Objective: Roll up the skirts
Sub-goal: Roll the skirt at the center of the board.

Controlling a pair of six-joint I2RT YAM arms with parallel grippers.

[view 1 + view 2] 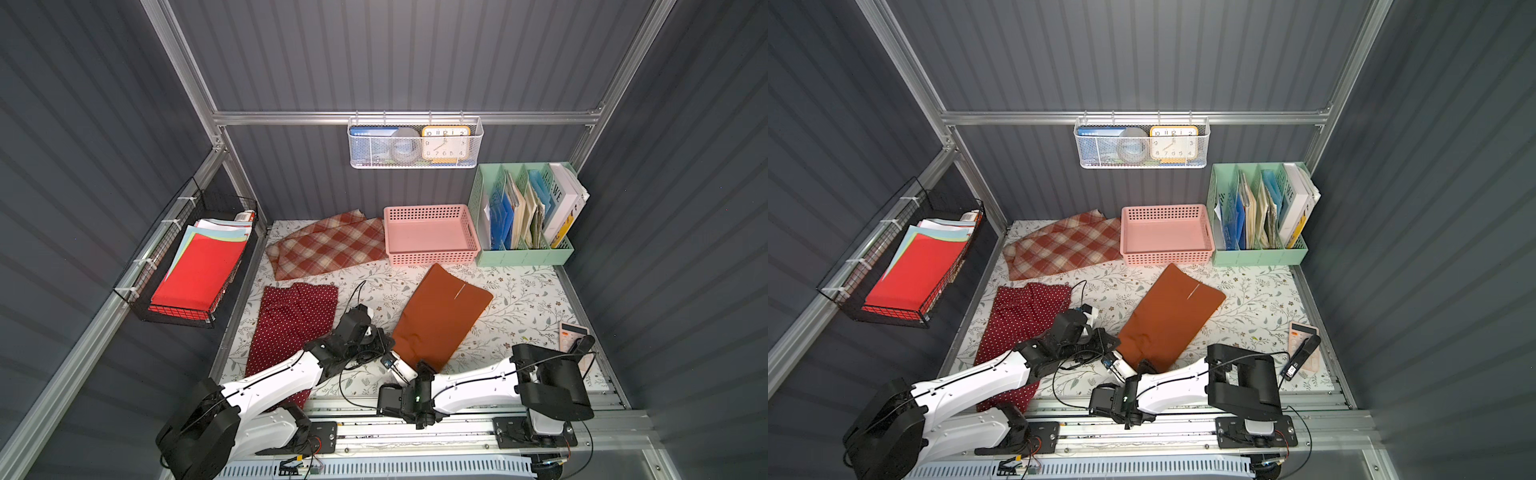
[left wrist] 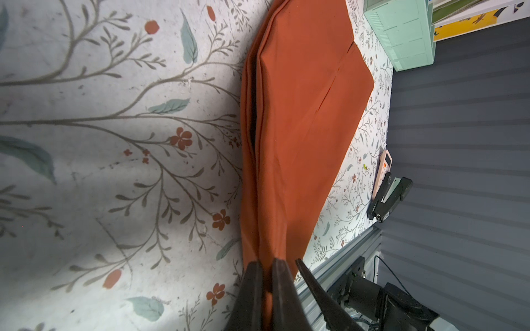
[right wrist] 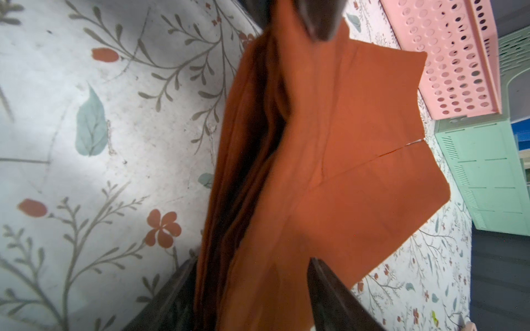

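The rust-orange skirt lies folded and slanted on the floral table, its near end bunched. My left gripper is shut on that near end's left corner. Close beside it, my right gripper straddles the same end, fingers apart with bunched orange cloth between them. The dark red polka-dot skirt lies at the left, partly under my left arm. At the back left, the red-and-cream plaid skirt lies loosely folded.
A pink perforated basket and a mint file organizer stand at the back right. A pale pink calculator lies by the right edge. A black wire basket of red paper hangs on the left wall.
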